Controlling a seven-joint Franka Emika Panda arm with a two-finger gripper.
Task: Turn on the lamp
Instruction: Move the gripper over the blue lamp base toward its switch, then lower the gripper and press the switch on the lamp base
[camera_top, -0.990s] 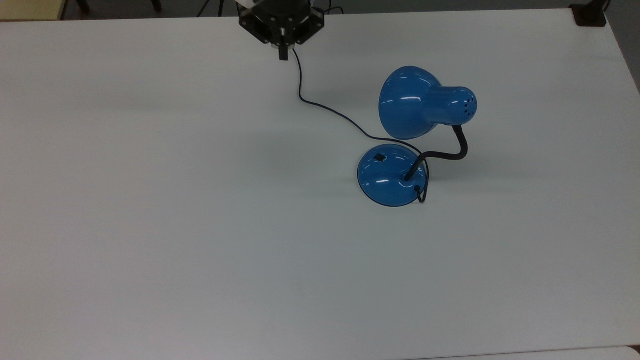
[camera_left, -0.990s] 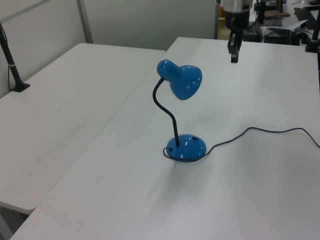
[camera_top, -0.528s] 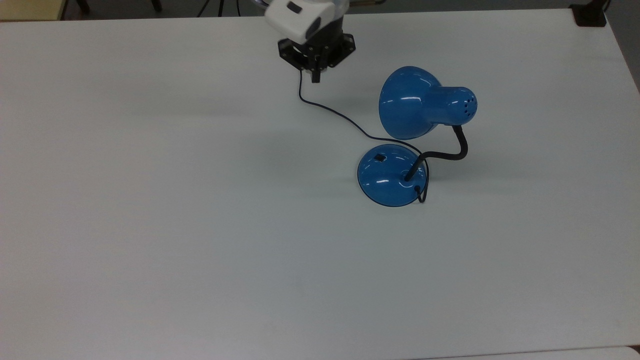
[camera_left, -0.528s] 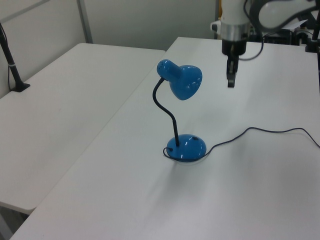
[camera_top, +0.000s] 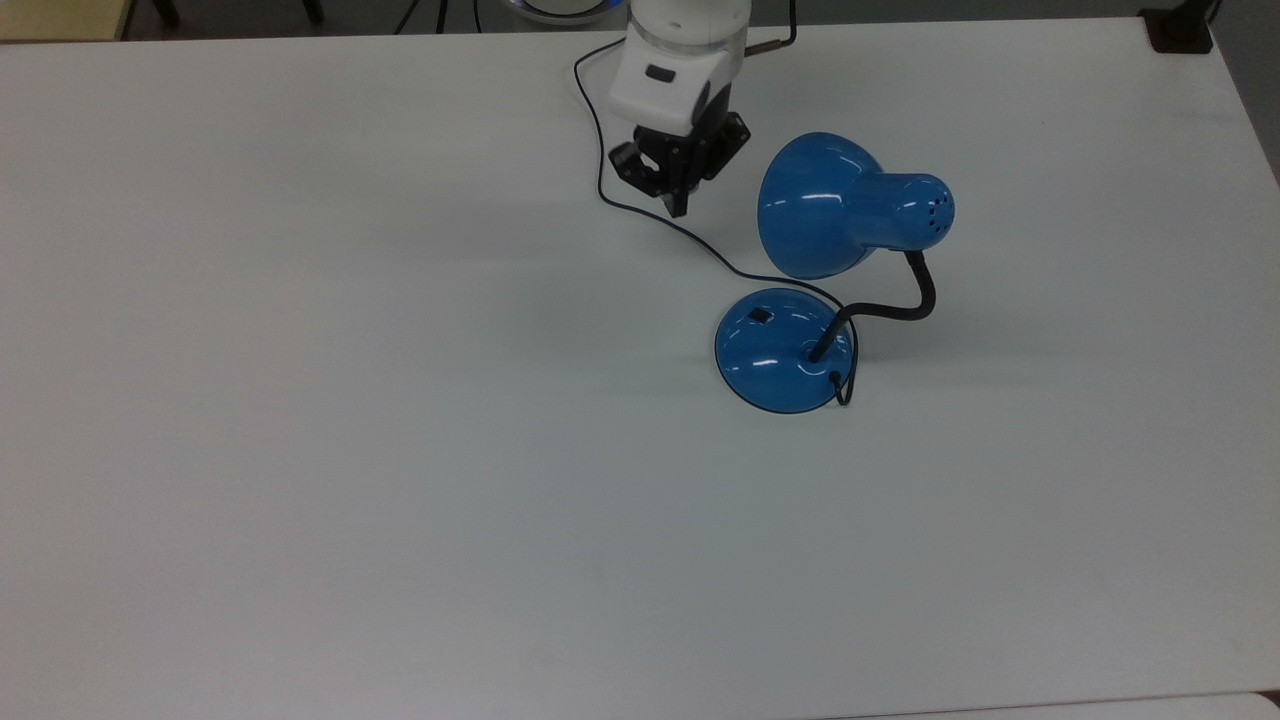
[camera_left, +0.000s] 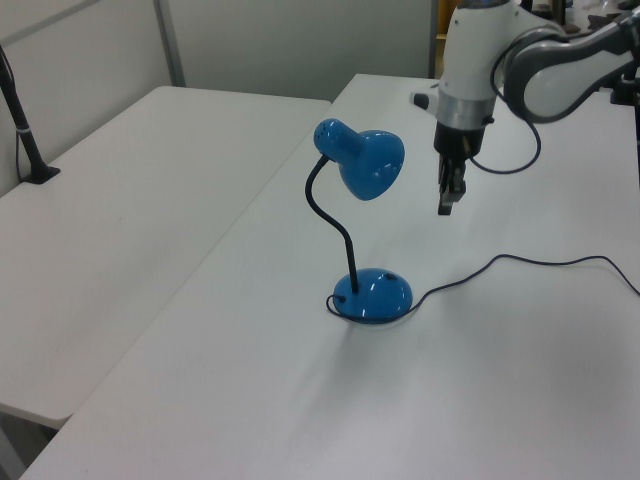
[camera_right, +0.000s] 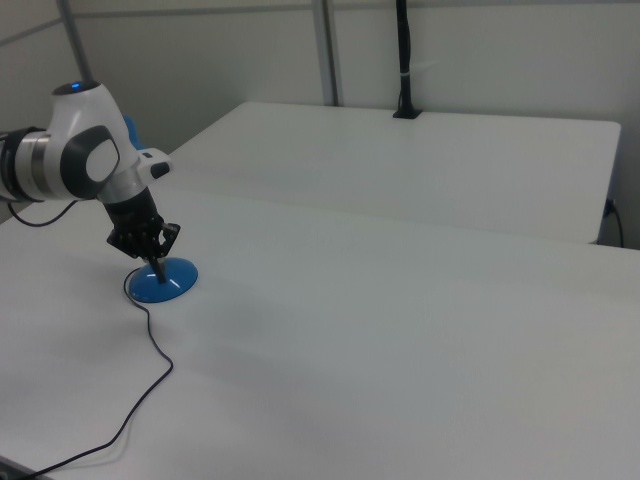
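Observation:
The lamp stands on the white table, unlit. Its glossy blue shade tips toward the top view's left, over the round blue base. A small black switch sits on the base's upper-left part, and a black gooseneck joins base and shade. My gripper hangs shut with nothing in it, pointing down, left of the shade and above the thin dark cord. In the left view the gripper is above and right of the base, level with the shade. In the right view the gripper overlaps the base.
The cord trails from the base across the table toward the left view's right edge. A second white table adjoins, with a black clamped post. A black clamp sits at the top view's top right corner.
My gripper has come down from the table's far edge toward the lamp, moving down and right in the top view, and now hangs beside the shade. The lamp has not moved.

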